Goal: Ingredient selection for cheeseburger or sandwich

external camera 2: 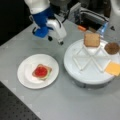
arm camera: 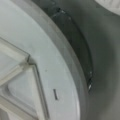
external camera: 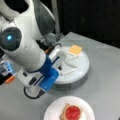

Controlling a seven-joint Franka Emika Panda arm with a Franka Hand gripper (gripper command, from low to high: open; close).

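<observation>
We see the gripper [external camera 2: 60,42] hanging just beside the divided tray [external camera 2: 75,72], whose sectors keep bread [external camera 2: 91,39], patty [external camera 2: 111,48] and cheese [external camera 2: 113,68] separate; its fingers are parted. The open-faced sandwich [external camera 2: 41,71], tomato [external camera: 72,111] uppermost, lies on the white plate [external camera 2: 25,65] near the table's edge.

White plate [external camera 2: 25,65] beside round divided tray [external camera 2: 75,72] on grey table [external camera 2: 62,105].

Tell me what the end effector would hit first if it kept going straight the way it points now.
Probably the white divided tray, near its rim: the wrist view looks down onto that edge, with grey table beside it. The end effector hangs beside the tray; depth is uncertain.
</observation>
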